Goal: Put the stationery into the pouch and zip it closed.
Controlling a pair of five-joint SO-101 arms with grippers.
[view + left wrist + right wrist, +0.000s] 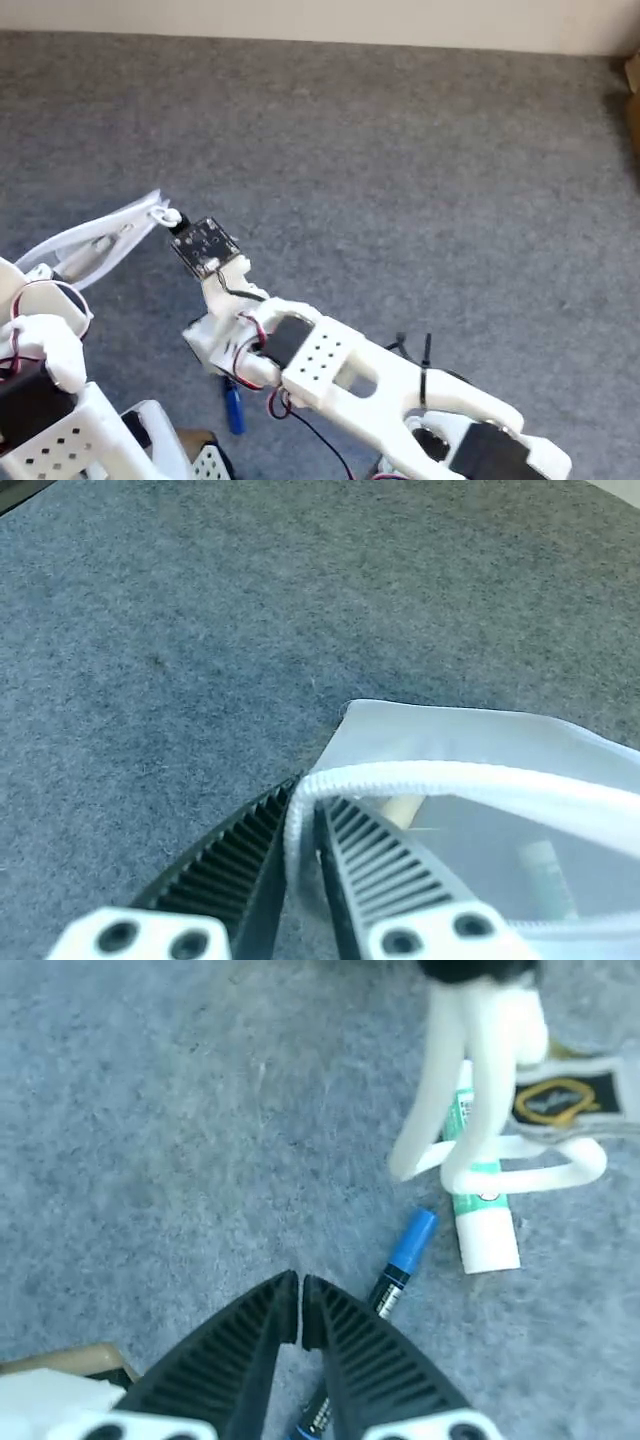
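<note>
A white translucent pouch (100,240) hangs tilted above the grey carpet at the left, mouth open, with its zip pull (166,214) at the far end. My left gripper (300,815) is shut on the pouch's zipped rim (450,778). A pale item (402,810) and a greenish one (545,865) show inside. My right gripper (300,1310) is shut with nothing between its fingers, low over the carpet. A blue marker (402,1255) lies right beside it, partly under one finger. A white tube with a green label (482,1215) lies just past the marker.
The right arm (350,370) stretches across the lower middle, over the blue marker (234,408). A tan block (60,1362) sits near the left arm's base (60,440). The pouch's white looped zip pull hangs over the tube. Open carpet (420,150) spreads behind.
</note>
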